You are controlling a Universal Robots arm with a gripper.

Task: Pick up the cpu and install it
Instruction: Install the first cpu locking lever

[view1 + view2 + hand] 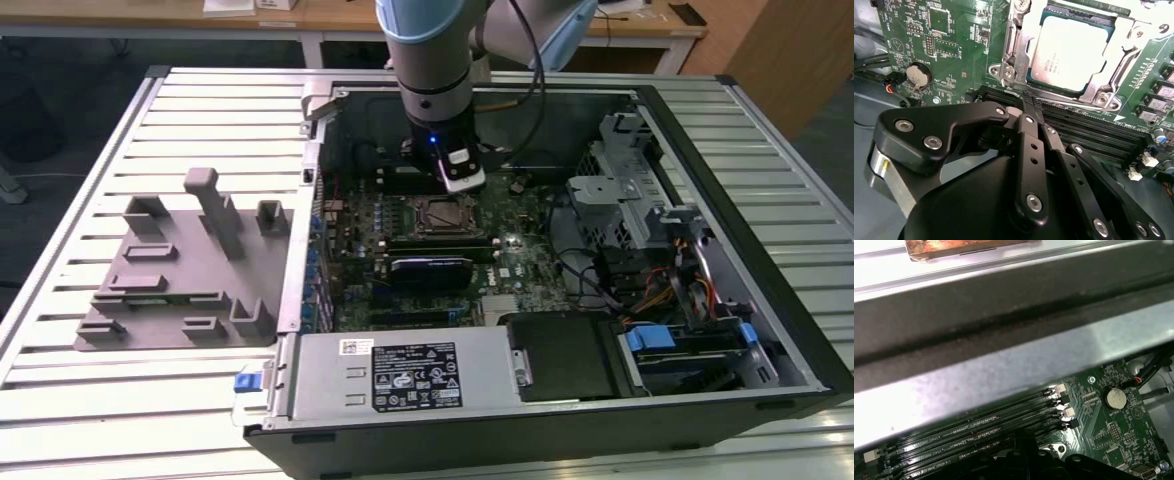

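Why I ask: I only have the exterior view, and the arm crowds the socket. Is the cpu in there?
Observer: Yes. In the second wrist view the cpu lies flat, silver top up, inside the metal socket frame.
Operator: Is the gripper touching the chip?
Observer: No. The gripper is off the cpu's top, at the frame's edge beside the black memory slots.

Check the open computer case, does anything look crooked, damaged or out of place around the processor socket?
Nothing stands out. The cpu lies flat and square in its socket on the motherboard, and the tool hangs beside it over the memory slots.
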